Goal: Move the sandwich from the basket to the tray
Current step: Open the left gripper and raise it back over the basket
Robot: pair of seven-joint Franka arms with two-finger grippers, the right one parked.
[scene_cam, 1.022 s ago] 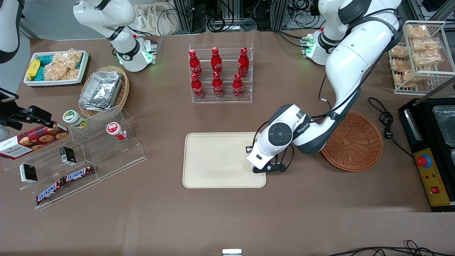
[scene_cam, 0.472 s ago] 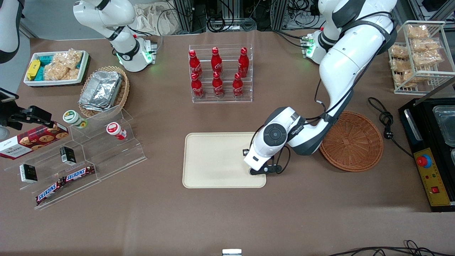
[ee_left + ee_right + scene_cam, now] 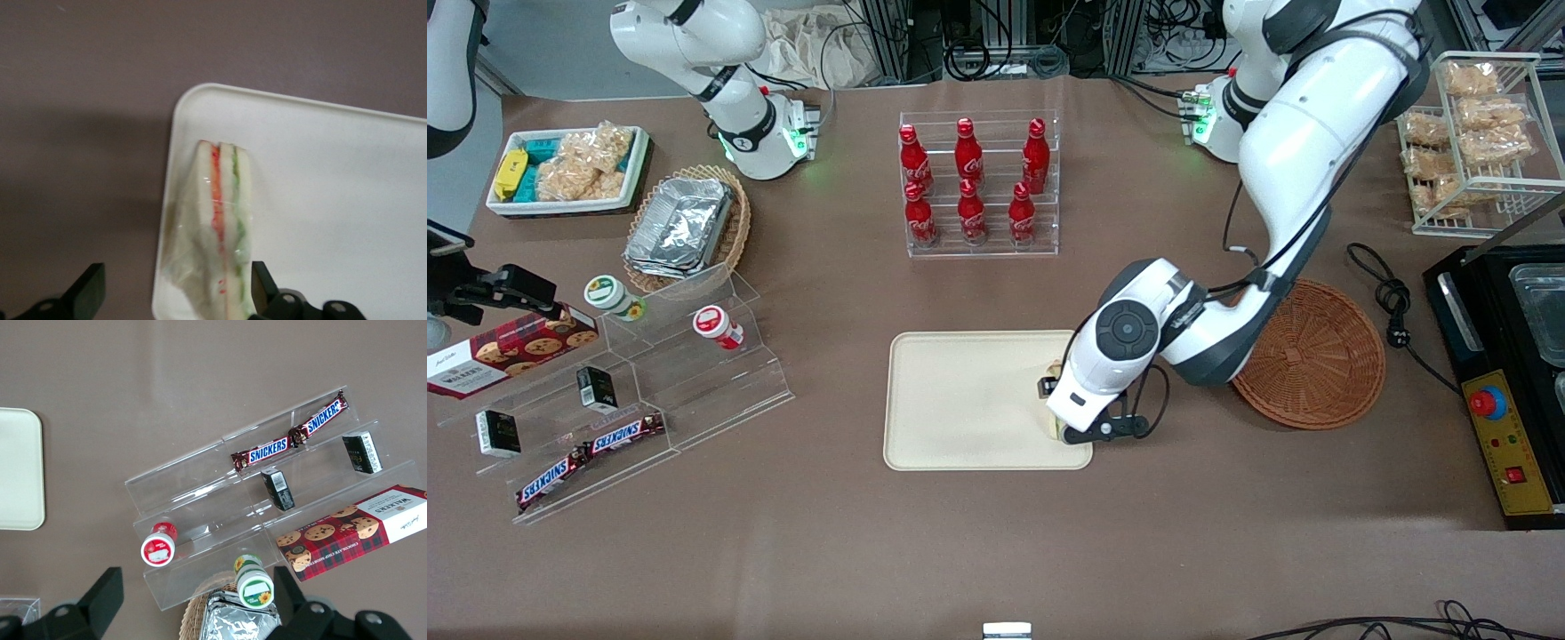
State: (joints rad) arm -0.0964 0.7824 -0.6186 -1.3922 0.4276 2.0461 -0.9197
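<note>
The sandwich (image 3: 225, 220), a pale wedge in clear wrap with red and green filling, lies on the cream tray (image 3: 960, 400) close to the rim at the tray's end nearest the basket. My left gripper (image 3: 177, 273) hangs right over it, open, with a finger on each side of the wedge and a wide gap on one side. In the front view the gripper (image 3: 1062, 409) and wrist cover nearly all of the sandwich. The reddish-brown wicker basket (image 3: 1316, 356) sits beside the tray, toward the working arm's end, with nothing in it.
A clear rack of red cola bottles (image 3: 978, 182) stands farther from the front camera than the tray. Acrylic steps with snacks (image 3: 631, 391) and a tan basket of foil containers (image 3: 685, 227) lie toward the parked arm's end. A black appliance (image 3: 1507, 382) and a wire snack rack (image 3: 1480, 142) flank the basket.
The wrist has shifted slightly back toward the basket over the tray's corner. Pale bits of the sandwich now show beside the fingers, where none showed before.
</note>
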